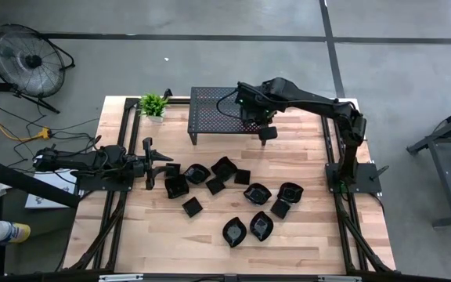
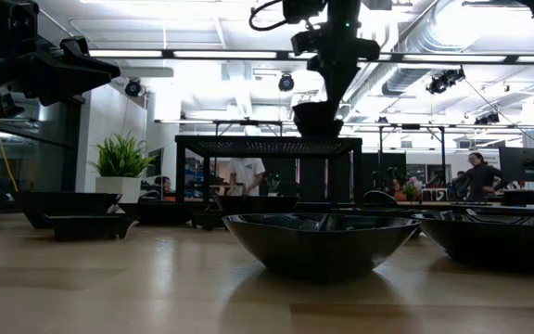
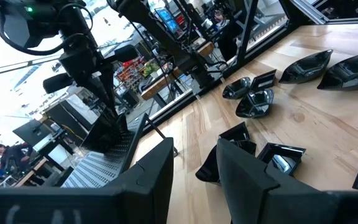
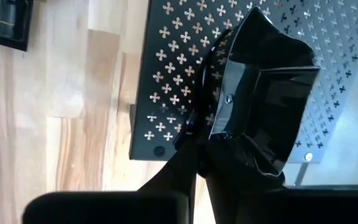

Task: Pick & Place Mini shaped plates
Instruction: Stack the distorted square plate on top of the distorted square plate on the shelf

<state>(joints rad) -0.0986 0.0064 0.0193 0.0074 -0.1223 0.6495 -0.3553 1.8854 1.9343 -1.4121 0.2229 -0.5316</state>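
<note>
Several glossy black mini plates (image 1: pixel 225 188) lie on the wooden table in front of the black perforated stand (image 1: pixel 214 110); they also show in the low view (image 2: pixel 318 241) and the left wrist view (image 3: pixel 253 102). My right gripper (image 1: pixel 266 125) is shut on one squarish plate (image 4: pixel 266 93) and holds it over the stand's near right corner, just above the stand's top (image 2: pixel 267 144). My left gripper (image 1: pixel 151 160) waits open at the left end of the plate cluster, fingers (image 3: pixel 241 177) apart, touching nothing. My right gripper pinches the squarish plate by its rim (image 4: pixel 219 134) between the two fingers (image 4: pixel 188 155). The fingers come from above, pointing down. The plate (image 2: pixel 318 116) hangs below them, lifted clear of the stand and the table.
A small potted plant (image 1: pixel 153 104) stands at the table's far left, beside the stand. A floor fan (image 1: pixel 26 59) and cables lie off the table's left. Bare wood (image 1: pixel 171 227) shows along the near edge. People stand in the room behind the table.
</note>
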